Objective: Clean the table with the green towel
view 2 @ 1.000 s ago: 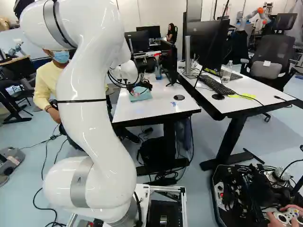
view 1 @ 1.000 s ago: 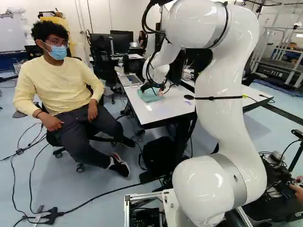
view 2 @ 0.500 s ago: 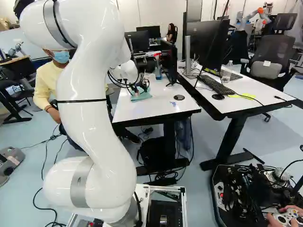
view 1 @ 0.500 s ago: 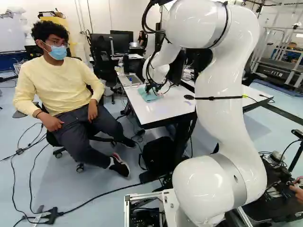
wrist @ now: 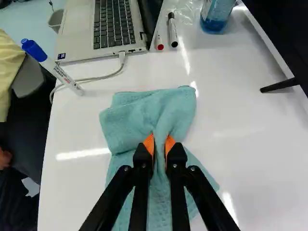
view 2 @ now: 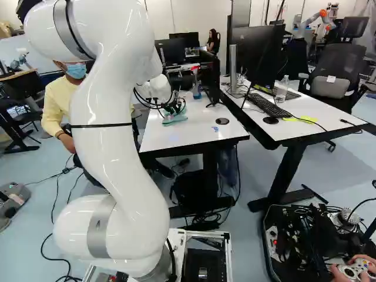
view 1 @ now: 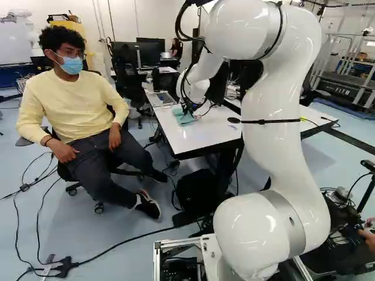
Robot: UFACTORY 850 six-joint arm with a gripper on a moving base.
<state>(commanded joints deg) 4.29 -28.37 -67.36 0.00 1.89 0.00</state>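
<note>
On the glossy white surface, black orange-padded jaws pinch a bunched teal-green cloth towel, presumably for wiping.

Textured cloth towel, glossy tabletop.

The glossy white arm has rounded joints, grey bands, a black strap and looping black cables.
</note>
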